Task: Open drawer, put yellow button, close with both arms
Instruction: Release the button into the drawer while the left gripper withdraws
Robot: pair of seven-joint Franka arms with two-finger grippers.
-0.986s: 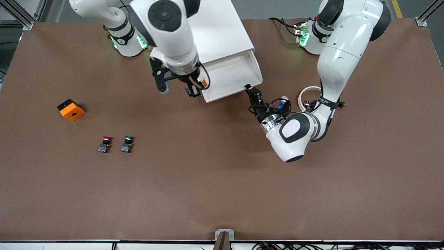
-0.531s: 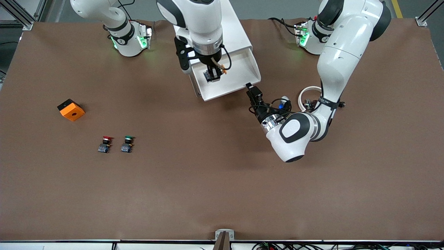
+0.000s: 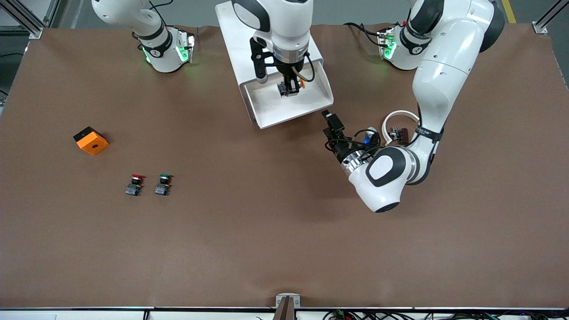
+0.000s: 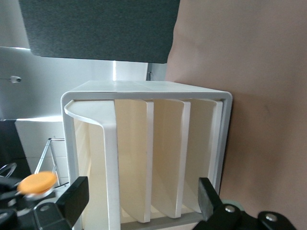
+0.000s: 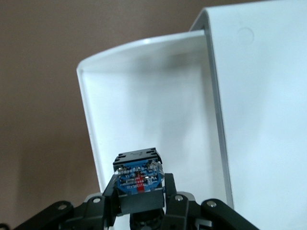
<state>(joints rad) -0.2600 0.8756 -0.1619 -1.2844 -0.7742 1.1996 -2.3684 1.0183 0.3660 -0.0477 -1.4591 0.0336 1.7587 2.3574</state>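
The drawer [image 3: 275, 113], the uppermost one, stands pulled out of the white cabinet [image 3: 231, 35]. My right gripper [image 3: 289, 89] hangs over the drawer's tray and is shut on the yellow button [image 3: 290, 87], whose orange cap points sideways. In the right wrist view my right gripper [image 5: 139, 194] grips the button's black body [image 5: 137, 158], bluish base toward the drawer [image 5: 144, 105]. My left gripper [image 3: 332, 121] is open and empty, well above the table by the drawer's front corner at the left arm's end. In the left wrist view my left gripper [image 4: 141, 203] faces the drawer [image 4: 109, 158], the cabinet [image 4: 144, 88] and the yellow cap [image 4: 38, 182].
An orange block [image 3: 91, 140] lies toward the right arm's end. The red-capped button [image 3: 134, 184] and the green-capped button [image 3: 163, 184] stand side by side nearer the front camera. A white ring [image 3: 397, 116] lies by the left arm's forearm.
My right gripper has carried the yellow button from beside the drawer's front corner to over its tray. My left gripper has drawn back a little from the drawer's front corner.
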